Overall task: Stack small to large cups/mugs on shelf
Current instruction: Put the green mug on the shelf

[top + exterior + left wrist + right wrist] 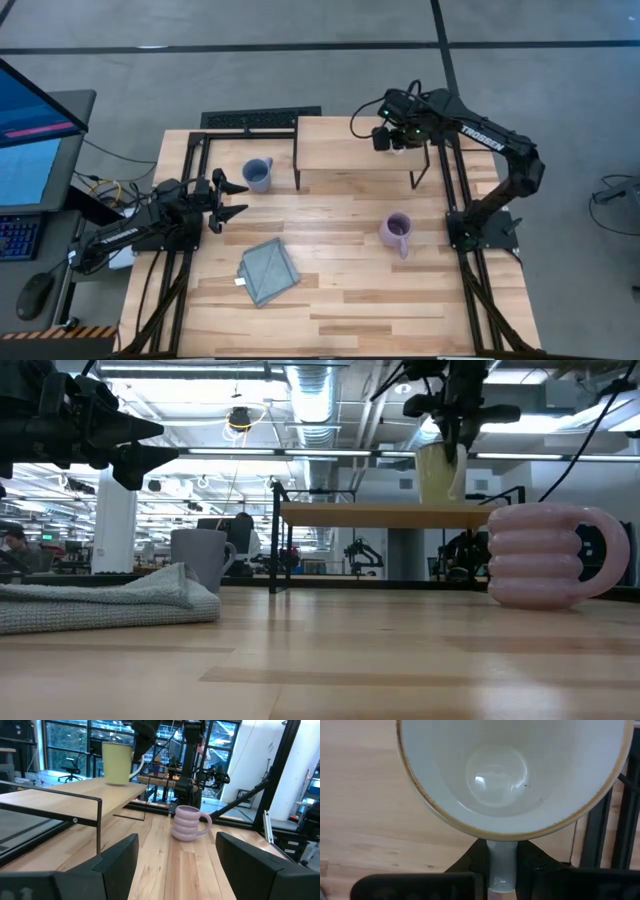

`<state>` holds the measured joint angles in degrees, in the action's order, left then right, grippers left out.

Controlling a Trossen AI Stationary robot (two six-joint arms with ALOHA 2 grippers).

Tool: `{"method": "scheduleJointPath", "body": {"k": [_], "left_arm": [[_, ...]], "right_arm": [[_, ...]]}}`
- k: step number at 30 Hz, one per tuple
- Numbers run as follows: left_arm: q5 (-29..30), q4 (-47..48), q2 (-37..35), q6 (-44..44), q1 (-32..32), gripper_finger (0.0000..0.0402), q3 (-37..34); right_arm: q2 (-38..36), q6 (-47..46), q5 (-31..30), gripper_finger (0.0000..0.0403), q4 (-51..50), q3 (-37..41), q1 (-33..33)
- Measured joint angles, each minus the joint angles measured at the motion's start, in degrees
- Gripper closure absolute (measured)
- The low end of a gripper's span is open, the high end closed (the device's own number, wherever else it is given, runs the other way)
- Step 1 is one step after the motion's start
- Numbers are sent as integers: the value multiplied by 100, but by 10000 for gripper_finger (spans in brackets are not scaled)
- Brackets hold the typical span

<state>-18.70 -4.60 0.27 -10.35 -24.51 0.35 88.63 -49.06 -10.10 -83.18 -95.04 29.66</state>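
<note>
The right gripper (pixel 455 435) pinched the white mug's (pixel 118 762) handle just above the shelf (pixel 360 145), hiding it from above. The left gripper (pixel 232 198) waited, jaws spread.

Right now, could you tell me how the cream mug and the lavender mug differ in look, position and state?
The cream mug has smooth, straight walls; the lavender mug is ribbed in stacked rings.
The cream mug is over the shelf, at its right end, while the lavender mug stands on the tabletop in front of it.
The right gripper is shut on the cream mug's handle; nothing touches the lavender mug.
Both are upright, handled and empty.
</note>
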Motion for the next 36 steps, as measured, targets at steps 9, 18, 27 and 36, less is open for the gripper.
{"method": "scheduleJointPath", "body": {"k": [9, 18, 27, 36], "left_arm": [[-2, 0, 0, 0, 0, 145, 0], [0, 0, 0, 0, 2, 145, 0], [0, 0, 0, 0, 0, 145, 0], [-2, 0, 0, 0, 2, 145, 1]], "right_arm": [[170, 153, 54, 339, 276, -7, 31], [167, 145, 72, 339, 247, -7, 49], [167, -50, -68, 339, -9, -13, 49], [167, -59, -66, 337, -30, -13, 49]]}}
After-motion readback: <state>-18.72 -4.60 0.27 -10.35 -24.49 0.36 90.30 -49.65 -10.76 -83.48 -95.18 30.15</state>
